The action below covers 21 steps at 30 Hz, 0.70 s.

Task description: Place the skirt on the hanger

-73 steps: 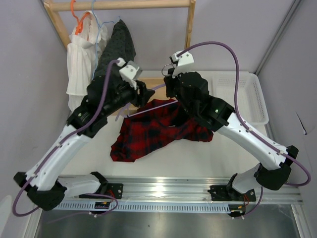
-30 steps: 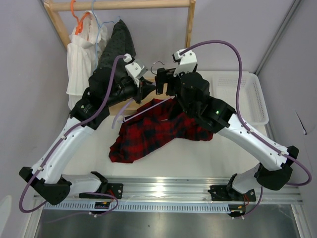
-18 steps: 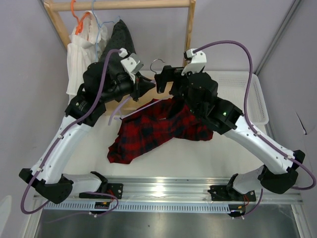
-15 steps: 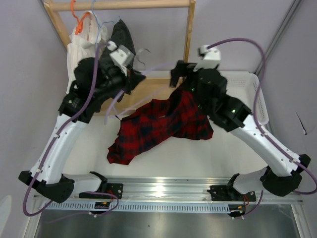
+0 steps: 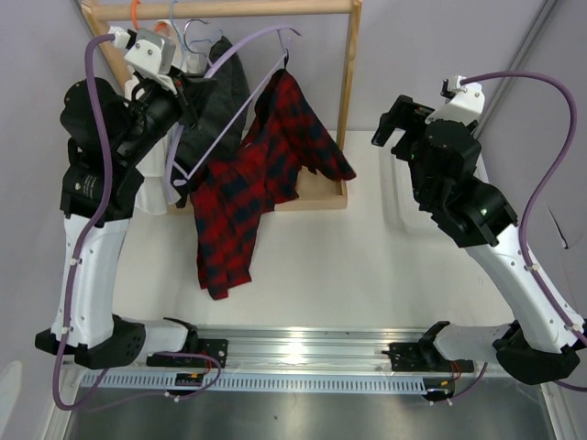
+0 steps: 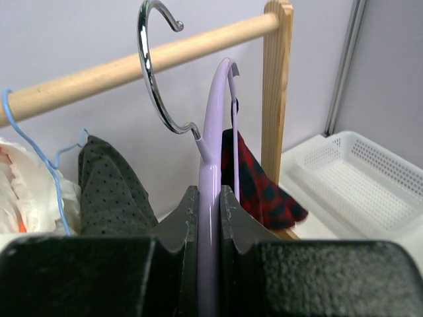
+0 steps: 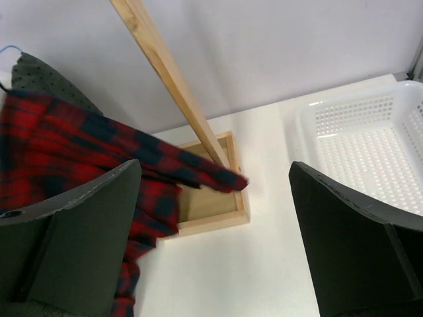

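The skirt hangs off the hanger, caught at the end of the lilac frame farthest from my grip and trailing down in loose red-and-black folds. In the top view it sits toward 11 o'clock from the middle of the picture, with its lowest corner pointing to 7 o'clock. I cannot tell whether that corner touches the worktop.

My left hand is closed on the hanger, its two fingers pressed flat against either side of the lilac neck just below the chrome hook. The hanger is tilted, one end high toward 1 o'clock and the other low toward 7 o'clock. The hook curls up in front of the wooden rail; whether it rests on the rail I cannot tell.

Just at 9 o'clock of the skirt hangs the dark dotted garment, on a pale blue hanger, and beyond that, farther to 9 o'clock, the white garment under an orange hanger. The rack's upright post stands at 3 o'clock of the skirt, rising from a wooden base tray that the cloth partly covers.

My right hand is well apart, at 3 o'clock of the rack, its fingers spread wide and holding nothing. The white basket lies at its 5 o'clock.
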Each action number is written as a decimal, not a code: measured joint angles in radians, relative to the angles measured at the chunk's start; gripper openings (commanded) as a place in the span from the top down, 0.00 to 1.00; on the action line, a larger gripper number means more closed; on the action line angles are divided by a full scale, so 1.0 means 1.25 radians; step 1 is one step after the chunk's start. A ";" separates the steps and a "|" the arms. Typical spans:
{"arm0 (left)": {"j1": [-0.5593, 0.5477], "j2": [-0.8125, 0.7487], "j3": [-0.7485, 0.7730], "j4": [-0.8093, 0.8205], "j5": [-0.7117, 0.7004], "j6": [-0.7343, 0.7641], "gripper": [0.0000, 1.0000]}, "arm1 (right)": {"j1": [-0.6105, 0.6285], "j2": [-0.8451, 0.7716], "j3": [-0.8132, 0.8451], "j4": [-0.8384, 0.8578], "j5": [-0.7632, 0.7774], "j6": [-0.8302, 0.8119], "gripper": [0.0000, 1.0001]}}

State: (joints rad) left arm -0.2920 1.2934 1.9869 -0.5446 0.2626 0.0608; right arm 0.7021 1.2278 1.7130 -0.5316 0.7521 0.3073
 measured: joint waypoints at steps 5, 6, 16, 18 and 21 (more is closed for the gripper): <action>0.000 0.015 0.021 -0.002 -0.006 0.000 1.00 | -0.010 0.001 -0.002 -0.016 -0.004 0.006 0.01; 0.000 0.022 0.028 -0.004 -0.009 0.000 1.00 | -0.011 0.001 -0.003 -0.019 -0.006 0.007 0.01; 0.000 0.170 0.171 -0.044 -0.077 0.000 1.00 | -0.025 0.009 -0.012 -0.029 -0.028 0.023 0.01; 0.000 0.205 0.203 -0.054 -0.087 0.001 1.00 | -0.026 0.012 -0.012 -0.030 -0.031 0.026 0.01; 0.000 0.256 0.252 -0.075 -0.107 0.011 1.00 | -0.026 0.016 -0.012 -0.032 -0.035 0.026 0.01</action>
State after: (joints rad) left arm -0.2920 1.6135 2.3016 -0.6380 0.1287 0.0746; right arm 0.6701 1.2472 1.6981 -0.5716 0.7082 0.3401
